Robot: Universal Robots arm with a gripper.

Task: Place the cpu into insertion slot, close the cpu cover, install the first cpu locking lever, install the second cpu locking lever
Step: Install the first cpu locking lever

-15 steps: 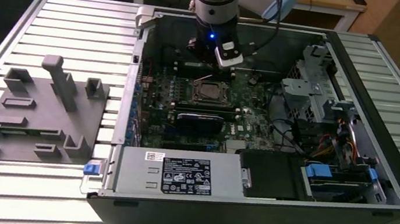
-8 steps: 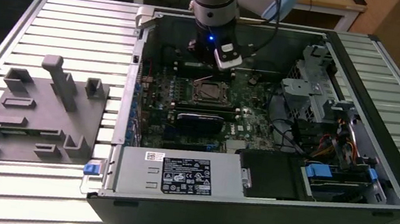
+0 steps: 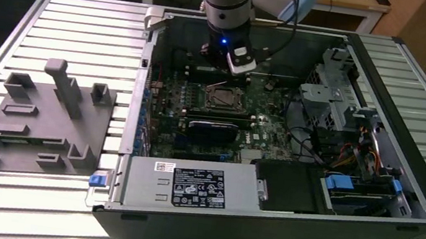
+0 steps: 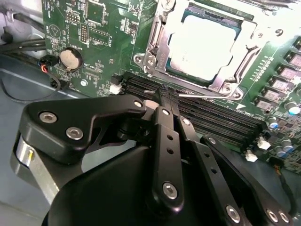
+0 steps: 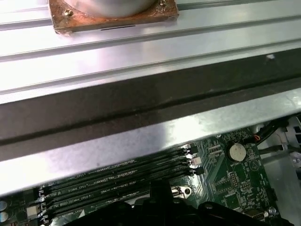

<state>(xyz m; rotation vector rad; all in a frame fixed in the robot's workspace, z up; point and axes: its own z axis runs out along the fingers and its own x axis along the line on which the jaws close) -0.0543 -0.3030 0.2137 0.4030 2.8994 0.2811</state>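
Observation:
The cpu (image 4: 202, 42), a flat silver-grey square, lies in the insertion slot (image 3: 223, 99) on the green board. The cpu cover (image 4: 157, 47), a thin metal frame, lies flat around it. A thin wire locking lever (image 4: 207, 98) runs along the slot's edge beside the black memory slots (image 4: 211, 115). My gripper (image 4: 165, 92) is shut, its black fingertips pressed together right at this lever, which shows on both sides of them. I cannot tell whether the tips clamp the lever or just touch it. In the exterior view the gripper (image 3: 237, 66) hangs just behind the slot.
The open computer case (image 3: 404, 184) lies on a slatted metal table (image 3: 85, 20). A labelled power supply box (image 3: 187, 186) sits at the case's front. A grey moulded fixture (image 3: 37, 126) stands at the exterior view's left. Cables and drive bays (image 3: 348, 113) crowd the right. A coin battery (image 5: 236, 151) lies on the board.

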